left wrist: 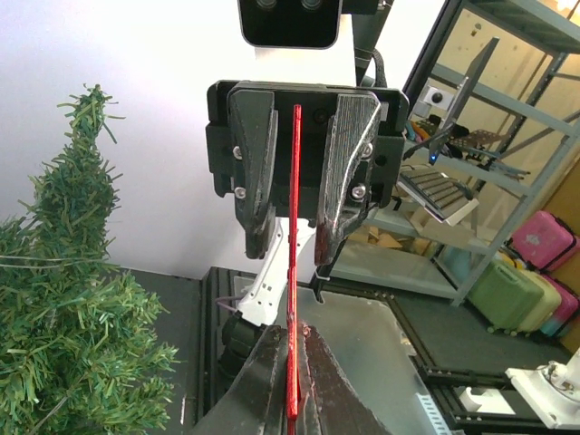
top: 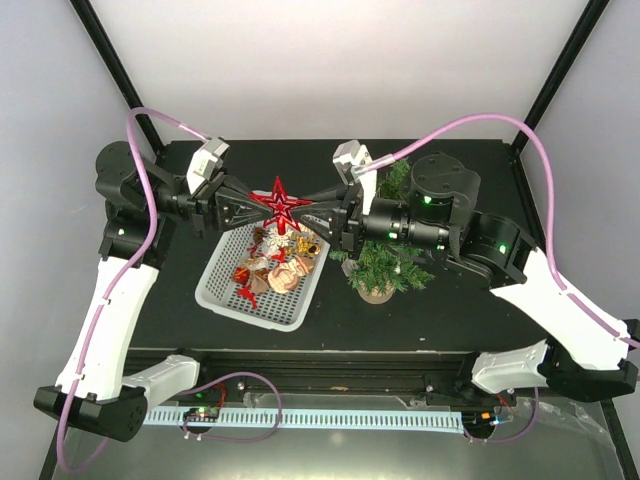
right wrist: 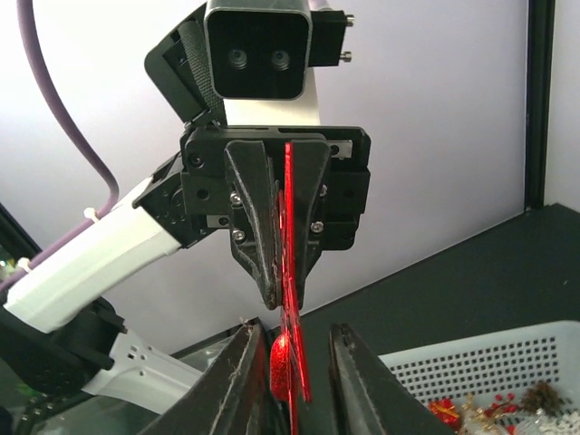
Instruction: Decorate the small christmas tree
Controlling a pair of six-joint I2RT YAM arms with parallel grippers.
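A red glitter star (top: pixel 281 204) hangs between my two grippers above the white basket. My left gripper (top: pixel 262 200) is shut on the star's left side; in the left wrist view its jaws (left wrist: pixel 292 353) pinch the star, seen edge-on (left wrist: pixel 293 272). My right gripper (top: pixel 306 214) faces it from the right. In the right wrist view its jaws (right wrist: pixel 294 362) stand open on either side of the star (right wrist: pixel 292 272), with a gap on the right. The small christmas tree (top: pixel 385 255) stands upright on its tan base (top: pixel 377 292), right of the basket and under my right arm. It also shows in the left wrist view (left wrist: pixel 63 317).
The white mesh basket (top: pixel 222 292) holds several small ornaments (top: pixel 275 265) in red, gold and tan, directly under the star. Its corner shows in the right wrist view (right wrist: pixel 489 362). Black frame posts stand at the table's back corners.
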